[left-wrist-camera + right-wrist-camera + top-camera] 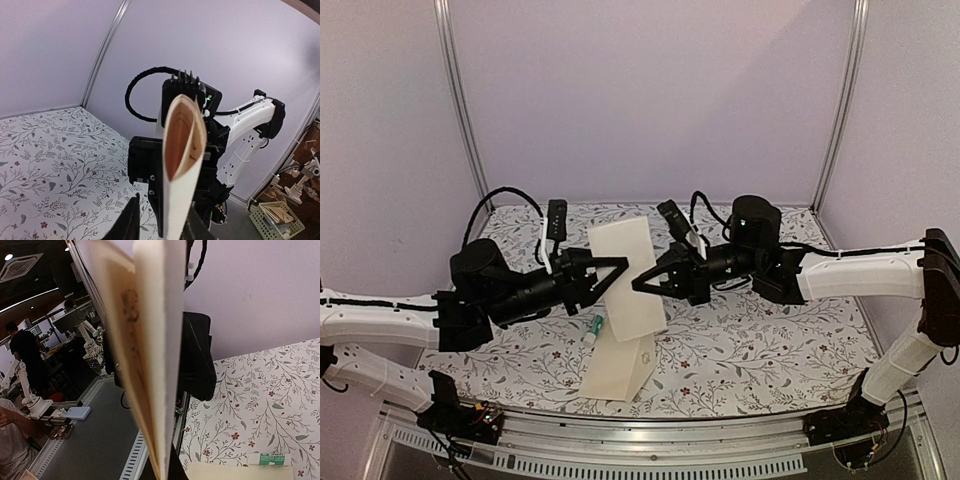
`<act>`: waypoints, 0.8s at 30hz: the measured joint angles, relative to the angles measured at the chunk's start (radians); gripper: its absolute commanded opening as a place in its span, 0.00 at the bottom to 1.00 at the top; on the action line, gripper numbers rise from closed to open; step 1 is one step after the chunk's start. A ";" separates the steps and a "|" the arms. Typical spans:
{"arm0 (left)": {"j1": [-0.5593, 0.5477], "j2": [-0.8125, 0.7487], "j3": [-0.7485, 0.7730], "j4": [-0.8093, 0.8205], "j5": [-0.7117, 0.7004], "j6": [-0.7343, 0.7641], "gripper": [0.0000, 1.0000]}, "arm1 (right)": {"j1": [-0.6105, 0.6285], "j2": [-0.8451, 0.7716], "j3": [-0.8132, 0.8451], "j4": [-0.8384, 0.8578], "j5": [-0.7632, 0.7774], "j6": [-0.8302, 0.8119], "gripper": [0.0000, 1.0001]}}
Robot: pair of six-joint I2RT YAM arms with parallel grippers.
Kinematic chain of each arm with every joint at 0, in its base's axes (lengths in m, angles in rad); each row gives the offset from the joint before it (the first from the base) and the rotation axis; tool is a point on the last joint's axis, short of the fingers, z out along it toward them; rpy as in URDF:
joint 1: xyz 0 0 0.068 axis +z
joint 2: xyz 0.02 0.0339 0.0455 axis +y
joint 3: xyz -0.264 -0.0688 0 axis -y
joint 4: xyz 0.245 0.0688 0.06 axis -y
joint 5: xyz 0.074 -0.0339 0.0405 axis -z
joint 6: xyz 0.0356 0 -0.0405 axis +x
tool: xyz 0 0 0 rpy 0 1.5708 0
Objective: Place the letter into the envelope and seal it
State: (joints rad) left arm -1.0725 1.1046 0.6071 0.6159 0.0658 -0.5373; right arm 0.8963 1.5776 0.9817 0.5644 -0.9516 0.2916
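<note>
Above the middle of the flower-patterned table cover [750, 340], the plain cream paper envelope [620, 250] is held up on edge between the two grippers, which meet it from opposite sides. The right gripper [638, 282] is clamped tight on its right edge. The left gripper [618, 268] has its jaws a little apart around the left edge; in the left wrist view one finger [127, 225] stands clear of the paper. The tan surface with dark printing inside the envelope's bulging open mouth is its inner wall; the letter is not in it yet. Below them the cream letter with a faint emblem [625, 375] lies on the table. A small green-and-white tube [597, 326] lies just beside it.
</note>
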 measured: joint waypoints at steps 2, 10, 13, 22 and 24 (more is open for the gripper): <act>-0.001 0.007 0.000 -0.001 -0.001 0.021 0.70 | -0.002 -0.001 -0.003 -0.007 0.019 0.000 0.00; -0.004 0.020 0.012 -0.034 -0.045 0.198 1.00 | -0.041 -0.159 -0.131 -0.142 0.322 0.000 0.00; -0.017 0.034 0.016 -0.058 -0.105 0.274 1.00 | -0.049 -0.259 -0.187 -0.188 0.476 0.000 0.00; -0.288 0.328 0.181 -0.219 -0.630 0.606 1.00 | -0.072 -0.386 -0.278 -0.276 0.866 0.013 0.00; -0.341 0.424 0.243 -0.328 -0.729 0.642 1.00 | -0.079 -0.391 -0.295 -0.291 0.916 0.018 0.00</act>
State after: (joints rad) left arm -1.4136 1.5288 0.8501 0.2874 -0.6636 0.1051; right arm 0.8177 1.1862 0.6868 0.2733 -0.0357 0.3096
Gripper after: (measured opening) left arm 0.996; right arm 0.007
